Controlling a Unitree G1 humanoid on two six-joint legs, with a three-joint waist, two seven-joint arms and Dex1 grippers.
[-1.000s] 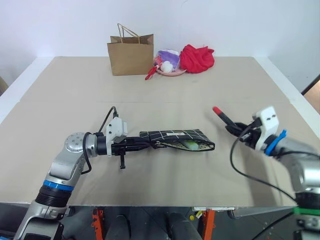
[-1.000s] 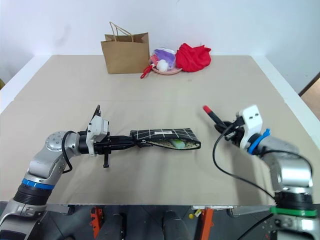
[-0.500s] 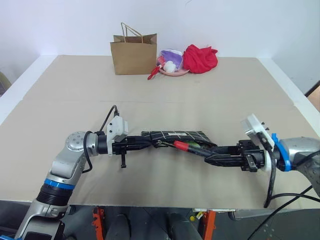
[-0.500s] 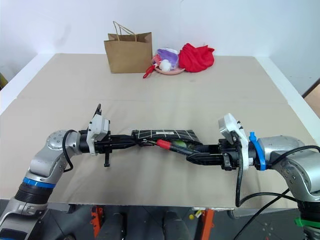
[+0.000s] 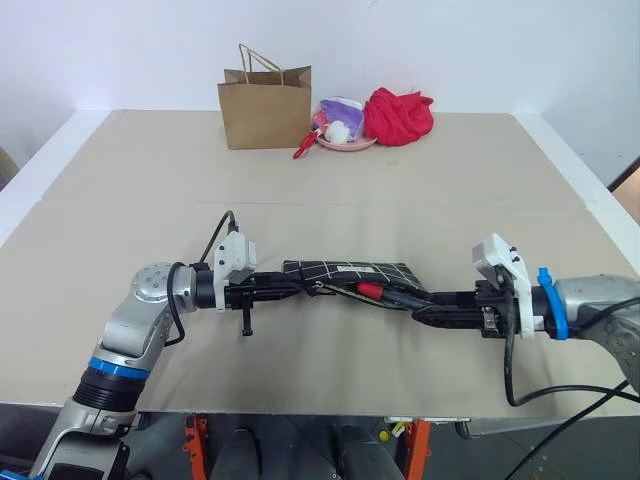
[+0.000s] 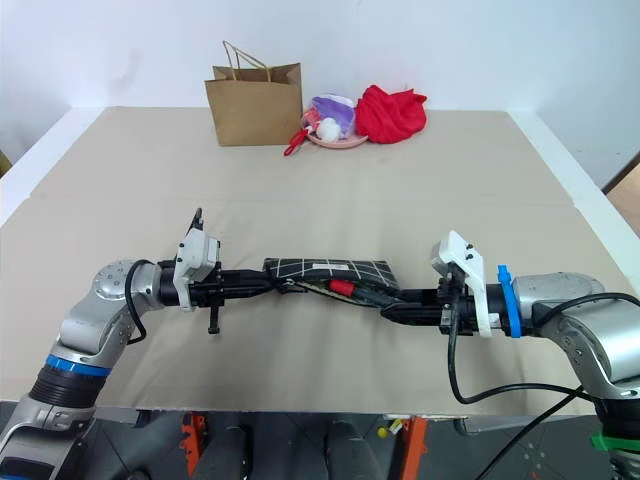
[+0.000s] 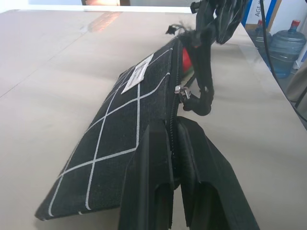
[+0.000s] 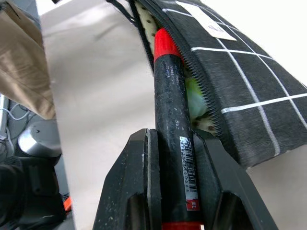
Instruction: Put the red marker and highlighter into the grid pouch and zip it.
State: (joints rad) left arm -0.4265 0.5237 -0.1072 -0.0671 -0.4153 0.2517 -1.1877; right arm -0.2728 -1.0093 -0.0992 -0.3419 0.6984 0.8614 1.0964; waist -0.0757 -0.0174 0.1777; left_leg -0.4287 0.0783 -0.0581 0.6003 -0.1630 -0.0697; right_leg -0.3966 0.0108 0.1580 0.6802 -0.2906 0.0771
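Observation:
The grid pouch (image 5: 352, 271), black with white lines, lies mid-table with its zipper open. My left gripper (image 5: 288, 289) is shut on the pouch's left end, clamping the fabric beside the zipper (image 7: 173, 139). My right gripper (image 5: 420, 303) is shut on the red marker (image 8: 170, 120), a black barrel with red ends. It comes in low from the right. The marker's red tip (image 5: 368, 289) sits in the pouch's open mouth. Inside the pouch, beside the marker, the light green highlighter (image 8: 194, 98) shows partly.
A brown paper bag (image 5: 264, 108) stands at the table's far edge. To its right are a pink dish of small items (image 5: 340, 128) and a red cloth (image 5: 398, 115). The zipper pull (image 7: 184, 91) hangs partway along the pouch's opening.
My right arm swung in from the right and turned the marker toward the pouch. The marker's tip now lies in the pouch's mouth. The left gripper and pouch stayed put.

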